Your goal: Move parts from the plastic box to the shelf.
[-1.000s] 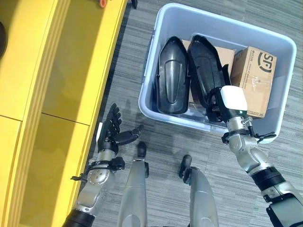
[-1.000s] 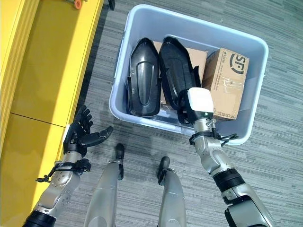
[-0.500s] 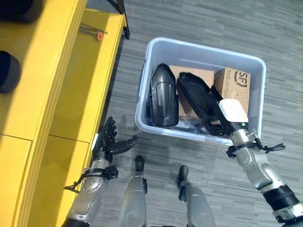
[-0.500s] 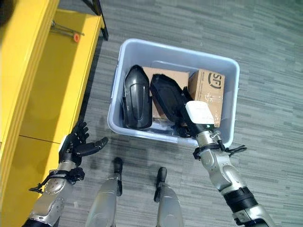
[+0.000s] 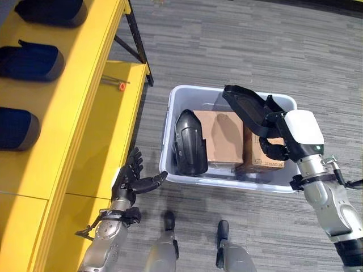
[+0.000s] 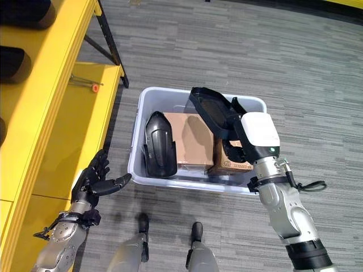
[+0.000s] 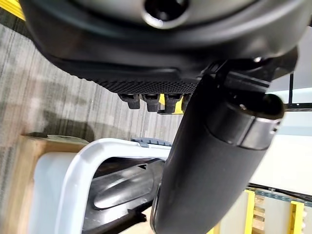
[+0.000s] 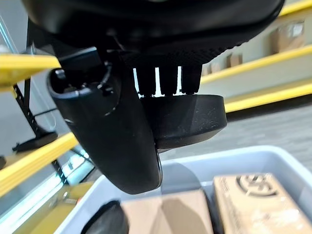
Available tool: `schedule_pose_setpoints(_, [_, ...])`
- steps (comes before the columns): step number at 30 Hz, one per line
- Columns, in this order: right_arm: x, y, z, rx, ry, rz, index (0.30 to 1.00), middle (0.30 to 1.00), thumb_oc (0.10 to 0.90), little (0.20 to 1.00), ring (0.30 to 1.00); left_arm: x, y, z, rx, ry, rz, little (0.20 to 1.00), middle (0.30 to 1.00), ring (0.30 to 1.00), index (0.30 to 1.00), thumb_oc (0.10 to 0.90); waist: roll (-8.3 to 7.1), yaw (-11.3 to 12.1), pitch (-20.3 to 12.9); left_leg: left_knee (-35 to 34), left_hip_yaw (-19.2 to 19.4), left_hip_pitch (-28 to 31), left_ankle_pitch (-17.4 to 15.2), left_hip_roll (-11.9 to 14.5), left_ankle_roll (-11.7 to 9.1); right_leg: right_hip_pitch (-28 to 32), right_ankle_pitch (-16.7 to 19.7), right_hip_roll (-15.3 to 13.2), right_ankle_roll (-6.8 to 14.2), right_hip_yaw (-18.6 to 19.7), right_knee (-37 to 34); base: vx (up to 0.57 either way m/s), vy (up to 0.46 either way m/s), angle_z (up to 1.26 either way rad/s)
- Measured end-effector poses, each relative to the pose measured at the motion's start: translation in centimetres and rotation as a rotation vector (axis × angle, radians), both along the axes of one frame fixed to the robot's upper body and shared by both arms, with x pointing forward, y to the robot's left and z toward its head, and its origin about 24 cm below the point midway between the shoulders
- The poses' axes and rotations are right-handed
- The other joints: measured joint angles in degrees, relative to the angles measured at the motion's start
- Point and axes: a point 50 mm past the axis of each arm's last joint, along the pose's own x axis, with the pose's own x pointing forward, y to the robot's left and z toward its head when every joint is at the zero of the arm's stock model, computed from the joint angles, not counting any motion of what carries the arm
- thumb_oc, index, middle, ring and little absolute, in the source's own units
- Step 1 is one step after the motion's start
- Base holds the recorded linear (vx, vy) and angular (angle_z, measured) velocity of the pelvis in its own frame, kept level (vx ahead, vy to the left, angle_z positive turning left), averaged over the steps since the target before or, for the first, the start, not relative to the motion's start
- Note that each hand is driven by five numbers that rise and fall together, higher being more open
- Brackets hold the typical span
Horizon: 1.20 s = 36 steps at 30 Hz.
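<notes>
Above the plastic box, right hand fingers grip a black part; left hand splayed.

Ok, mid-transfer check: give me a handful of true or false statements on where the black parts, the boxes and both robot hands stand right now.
1. The right robot hand grips a black moulded plastic part, lifted above the pale blue plastic box. True.
2. The left robot hand is closed round a second black part. False: it is open, holding nothing, beside the yellow shelf.
3. One black shell-shaped part stands in the box's left end. True.
4. The plastic box holds no cardboard. False: two brown cardboard boxes lie inside.
5. Dark parts already lie on the shelf's upper level. True.
</notes>
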Motion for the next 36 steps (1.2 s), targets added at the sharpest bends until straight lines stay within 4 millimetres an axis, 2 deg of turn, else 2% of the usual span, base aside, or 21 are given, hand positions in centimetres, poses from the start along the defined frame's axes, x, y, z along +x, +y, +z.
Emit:
schedule_pose_setpoints(1, [-0.2, -0.2, -0.3, 0.000, 0.011, -0.008, 0.300, 0.300, 0.400, 0.300, 0.300, -0.3, 0.0, -0.3, 0.002, 0.015, -0.004, 1.000, 1.000, 1.000, 1.000, 0.900, -0.06, -0.59, -1.41, -0.71, 0.08, 0.50, 0.10, 0.02, -0.09, 0.48, 0.18, 0.11, 0.06, 0.07, -0.71, 0.04, -0.004, -0.11])
schedule_pose_setpoints(3, [-0.5, -0.6, -0.7, 0.000, 0.029, -0.021, 0.300, 0.300, 0.400, 0.300, 0.300, -0.6, 0.0, -0.6, 0.009, 0.027, -0.015, 1.000, 1.000, 1.000, 1.000, 0.900, -0.27, -0.74, -2.02, -2.04, 1.00, 2.90, 0.31, 0.14, -0.17, 2.04, 0.28, 0.26, 0.11, 0.73, -1.45, 0.03, -0.009, -0.19])
schedule_pose_setpoints(5, [-0.9, -0.8, -1.4, -0.001, 0.061, -0.028, 0.300, 0.300, 0.400, 0.300, 0.300, -1.2, 0.1, -1.1, 0.021, 0.050, -0.012, 1.000, 1.000, 1.000, 1.000, 0.900, -0.54, -0.88, -4.53, -3.29, 1.86, 3.94, 0.42, 0.23, -0.35, 2.74, 0.56, 0.43, 0.19, 1.21, -2.70, 0.02, -0.012, -0.20])
schedule_pose_setpoints(8, [-1.3, -0.9, -2.0, -0.006, 0.097, -0.024, 0.300, 0.300, 0.400, 0.300, 0.300, -1.6, 0.0, -1.5, 0.005, 0.062, -0.004, 1.000, 1.000, 1.000, 1.000, 0.900, -0.93, -2.23, -6.16, -3.87, 2.39, 5.23, 0.49, 0.44, -0.46, 3.84, 0.84, 0.68, 0.24, 1.86, -3.56, 0.00, -0.032, -0.10])
schedule_pose_setpoints(17, [-1.3, -0.5, -2.1, -0.013, 0.109, 0.013, 0.300, 0.300, 0.400, 0.300, 0.300, -2.0, -0.1, -2.0, -0.017, 0.078, 0.005, 1.000, 1.000, 1.000, 1.000, 0.900, -0.71, -2.20, -6.99, -3.66, 3.04, 7.02, 0.83, 1.29, -0.90, 5.17, 1.43, 1.52, -0.05, 2.97, -3.56, -0.04, -0.084, -0.05])
schedule_pose_setpoints(20, [-0.8, 0.5, -1.8, -0.023, 0.108, 0.062, 0.300, 0.300, 0.400, 0.300, 0.300, -2.5, 0.1, -2.4, -0.031, 0.094, 0.032, 1.000, 1.000, 1.000, 1.000, 0.900, -0.29, -1.97, -7.30, -2.87, 2.38, 6.84, 0.94, 2.05, -1.20, 5.46, 1.47, 2.30, -0.23, 2.71, -3.12, -0.14, -0.217, 0.06])
schedule_pose_setpoints(22, [0.1, 2.1, -1.3, -0.027, 0.100, 0.128, 0.300, 0.300, 0.400, 0.300, 0.300, -3.4, 0.6, -2.9, -0.044, 0.115, 0.070, 1.000, 1.000, 1.000, 1.000, 0.900, -0.09, -1.87, -7.32, -0.61, 1.30, 5.69, 1.04, 3.16, -1.43, 4.94, 0.95, 3.92, -1.00, 2.37, -1.40, -0.28, -0.322, 0.08])
schedule_pose_setpoints(24, [1.0, 4.3, -0.3, -0.045, 0.071, 0.224, 0.300, 0.300, 0.400, 0.300, 0.300, -3.8, 0.9, -3.3, -0.048, 0.134, 0.096, 1.000, 1.000, 1.000, 1.000, 0.900, 0.67, -0.16, -7.27, 1.65, -0.30, 4.16, 0.54, 5.35, -2.78, 4.37, 0.51, 5.47, -1.72, 1.94, -0.45, -0.30, -0.225, 0.15])
schedule_pose_setpoints(25, [1.3, 5.0, 0.2, -0.050, 0.053, 0.255, 0.300, 0.300, 0.400, 0.300, 0.300, -4.0, 0.8, -3.4, -0.057, 0.140, 0.101, 1.000, 1.000, 1.000, 1.000, 0.900, 1.65, 1.17, -6.96, 1.53, -1.11, 2.89, 1.53, 5.52, -3.87, 4.00, 0.47, 7.00, -2.26, 0.95, -0.15, -0.27, -0.163, 0.36])
schedule_pose_setpoints(26, [1.4, 5.1, 0.6, -0.054, 0.039, 0.265, 0.300, 0.300, 0.400, 0.300, 0.300, -3.7, 0.6, -3.4, -0.073, 0.133, 0.098, 1.000, 1.000, 1.000, 1.000, 0.900, 1.96, 1.03, -7.04, 1.39, -2.43, 2.03, 2.38, 6.03, -4.26, 3.41, 0.08, 6.65, -2.69, -0.38, -0.02, -0.20, -0.131, 0.81])
schedule_pose_setpoints(27, [1.7, 5.1, 1.4, -0.072, 0.018, 0.274, 0.300, 0.300, 0.400, 0.300, 0.300, -3.9, 0.2, -3.7, -0.103, 0.145, 0.101, 1.000, 1.000, 1.000, 1.000, 0.900, 3.80, 1.87, -6.59, 0.80, -4.08, 0.28, 3.76, 6.30, -4.19, 3.23, -0.34, 8.04, -3.43, -2.89, 0.36, -0.30, -0.253, 1.13])
schedule_pose_setpoints(28, [1.7, 4.9, 1.9, -0.086, -0.004, 0.268, 0.300, 0.300, 0.400, 0.300, 0.300, -3.8, -0.2, -4.0, -0.113, 0.155, 0.094, 1.000, 1.000, 1.000, 1.000, 0.900, 4.90, 2.85, -6.27, -1.04, -4.48, -0.67, 6.80, 6.37, -4.42, 1.91, -0.77, 7.90, -4.88, -5.10, 1.97, -0.29, -0.239, 1.52])
schedule_pose_setpoints(29, [1.7, 4.6, 2.3, -0.091, -0.017, 0.260, 0.300, 0.300, 0.400, 0.300, 0.300, -3.7, -0.3, -4.2, -0.118, 0.160, 0.093, 1.000, 1.000, 1.000, 1.000, 0.900, 5.67, 2.73, -6.12, -0.61, -1.41, -2.63, 5.29, 6.97, -2.67, 1.38, -1.33, 6.90, -6.20, -9.05, 2.02, -0.21, -0.180, 1.34])
schedule_pose_setpoints(30, [1.7, 4.6, 2.2, -0.074, -0.025, 0.253, 0.300, 0.300, 0.400, 0.300, 0.300, -3.7, -0.1, -4.3, -0.110, 0.169, 0.095, 1.000, 1.000, 1.000, 1.000, 0.900, 4.83, 3.20, -5.66, 3.33, 1.44, -4.53, 2.61, 7.28, -1.17, 1.16, -0.72, 5.44, -6.75, -11.41, 1.80, -0.21, -0.129, 1.26])
schedule_pose_setpoints(31, [1.7, 4.6, 2.2, -0.073, -0.025, 0.256, 0.300, 0.300, 0.400, 0.300, 0.300, -3.8, 0.3, -4.5, -0.093, 0.188, 0.093, 1.000, 1.000, 1.000, 1.000, 0.900, 2.38, 3.77, -4.91, 8.46, 3.57, -5.85, 0.80, 5.94, -0.74, 1.05, -0.37, 2.20, -6.41, -12.63, 1.95, -0.07, -0.092, 0.99])
schedule_pose_setpoints(32, [1.6, 4.6, 2.3, -0.079, -0.028, 0.259, 0.300, 0.300, 0.400, 0.300, 0.300, -3.9, 0.5, -4.7, -0.082, 0.201, 0.090, 1.000, 1.000, 1.000, 1.000, 0.900, 1.41, 3.59, -4.96, 12.60, 4.71, -6.46, -0.36, 5.75, -0.88, 1.37, 0.14, 0.14, -6.37, -15.27, 1.60, -0.05, -0.098, 1.04])
schedule_pose_setpoints(33, [1.6, 4.4, 2.4, -0.083, -0.031, 0.254, 0.300, 0.300, 0.400, 0.300, 0.300, -3.9, 0.4, -4.8, -0.083, 0.208, 0.088, 1.000, 1.000, 1.000, 1.000, 0.900, 1.34, 2.34, -4.92, 15.75, 5.78, -6.96, -1.31, 6.61, -0.94, 2.10, 0.20, -0.83, -5.75, -16.33, 1.25, 0.01, -0.037, 1.39])
schedule_pose_setpoints(34, [1.5, 4.3, 2.5, -0.089, -0.033, 0.249, 0.300, 0.300, 0.400, 0.300, 0.300, -4.1, 0.3, -4.9, -0.090, 0.214, 0.087, 1.000, 1.000, 1.000, 1.000, 0.900, 2.18, 0.71, -5.20, 17.68, 6.25, -5.29, -1.01, 7.09, -0.95, 3.34, -0.86, -1.52, -4.26, -18.67, 1.85, -0.06, 0.015, 1.56])
schedule_pose_setpoints(35, [1.4, 3.9, 2.6, -0.106, -0.032, 0.237, 0.300, 0.300, 0.400, 0.300, 0.300, -4.2, -0.4, -5.0, -0.103, 0.217, 0.072, 1.000, 1.000, 1.000, 1.000, 0.900, 4.99, -0.31, -6.37, 16.36, 7.02, -2.79, 1.81, 8.19, 1.50, 3.20, -1.93, -2.04, -3.08, -21.27, 4.87, -0.06, 0.012, 1.54])
schedule_pose_setpoints(36, [1.3, 3.8, 2.5, -0.100, -0.035, 0.230, 0.300, 0.300, 0.400, 0.300, 0.300, -4.2, -0.4, -5.0, -0.102, 0.215, 0.066, 1.000, 1.000, 1.000, 1.000, 0.900, 5.30, -0.86, -6.30, 15.34, 8.17, -2.79, 1.63, 7.37, 1.63, 3.11, -2.62, -2.54, -3.09, -21.77, 6.47, -0.09, 0.107, 1.32])
